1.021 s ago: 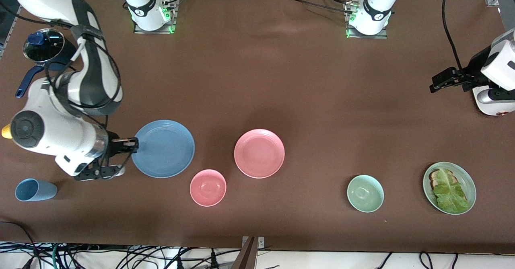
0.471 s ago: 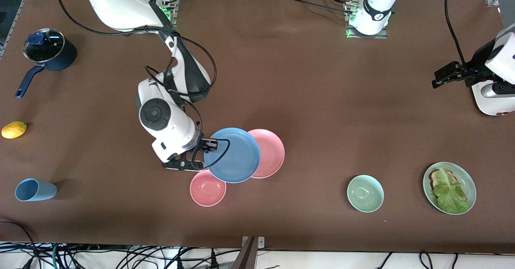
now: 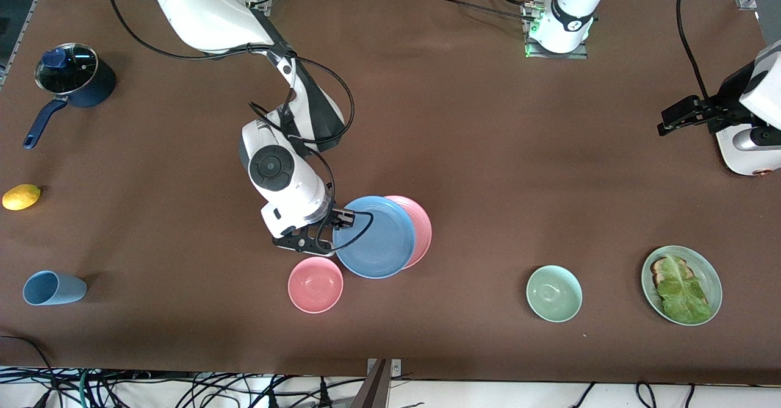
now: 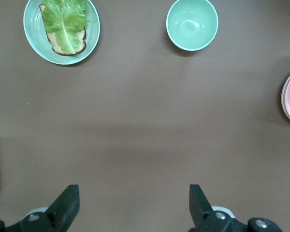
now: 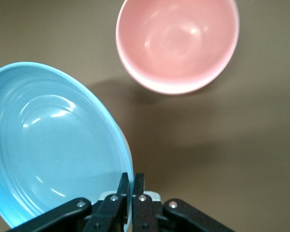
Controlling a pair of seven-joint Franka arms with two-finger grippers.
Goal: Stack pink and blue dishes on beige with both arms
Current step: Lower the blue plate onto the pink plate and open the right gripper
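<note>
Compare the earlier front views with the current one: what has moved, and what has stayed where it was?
The right gripper, shut on the blue plate by its rim, has carried it from the right arm's end of the table to over the pink plate, now mostly covered. The left gripper waits open at its own end. The pink bowl, green bowl and lettuce plate stayed put.

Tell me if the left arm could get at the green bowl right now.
Probably yes. The left gripper hangs open and empty over bare table at its own end, and the green bowl sits alone with open cloth around it. The right gripper is busy with the blue plate, well away.
</note>
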